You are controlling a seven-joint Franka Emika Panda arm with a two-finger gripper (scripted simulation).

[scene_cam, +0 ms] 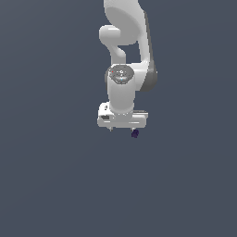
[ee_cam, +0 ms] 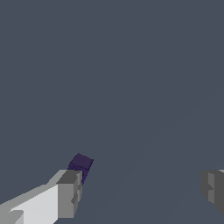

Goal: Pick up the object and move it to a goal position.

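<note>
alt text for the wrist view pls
Open gripper over a plain grey-blue surface, its two grey fingertips set wide apart. A tiny dark purple block sits right by one fingertip, not between the jaws.

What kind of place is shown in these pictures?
Probably a bare simulated test scene: a flat, featureless grey ground, one white Panda arm with an open gripper, and a tiny dark purple block.

The exterior view faces the arm [scene_cam: 124, 60] from some way off. The wrist view looks closely past the fingertips [ee_cam: 69, 192]. Both show the object [scene_cam: 134, 134].
</note>
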